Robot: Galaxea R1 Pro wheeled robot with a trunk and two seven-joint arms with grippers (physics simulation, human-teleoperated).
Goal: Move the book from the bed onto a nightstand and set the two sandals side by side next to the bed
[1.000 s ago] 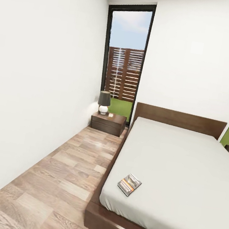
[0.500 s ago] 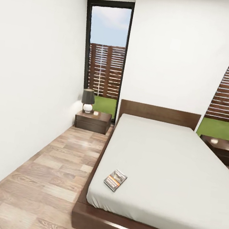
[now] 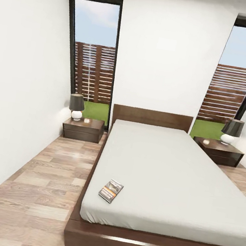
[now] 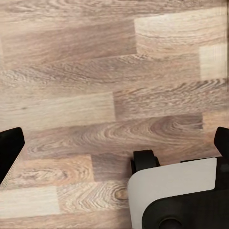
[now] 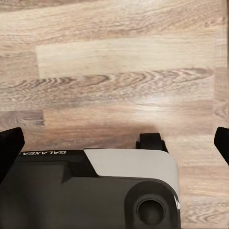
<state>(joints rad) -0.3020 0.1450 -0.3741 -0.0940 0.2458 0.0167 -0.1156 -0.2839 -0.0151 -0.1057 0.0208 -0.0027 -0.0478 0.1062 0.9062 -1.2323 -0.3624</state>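
Note:
The book (image 3: 110,190) lies flat on the pale grey mattress, near the foot-end corner on the bed's left side. The bed (image 3: 120,239) has a dark brown frame and stands in the middle of the bedroom. One nightstand (image 3: 83,129) stands left of the headboard and another nightstand (image 3: 218,152) right of it, each with a lamp on top. The sandals are out of view. My left gripper (image 4: 114,148) hangs open over the wood floor with nothing between its fingers. My right gripper (image 5: 114,145) is open over the floor too, also holding nothing.
A strip of wood floor (image 3: 38,181) runs between the left wall and the bed. Tall windows (image 3: 93,54) flank the headboard. A small pale object (image 3: 86,121) sits on the left nightstand. My own white and black base (image 4: 181,195) shows beneath both wrists.
The head view has swung to the right, bringing the right window, second nightstand and its lamp into sight. The book lies in the same spot on the mattress.

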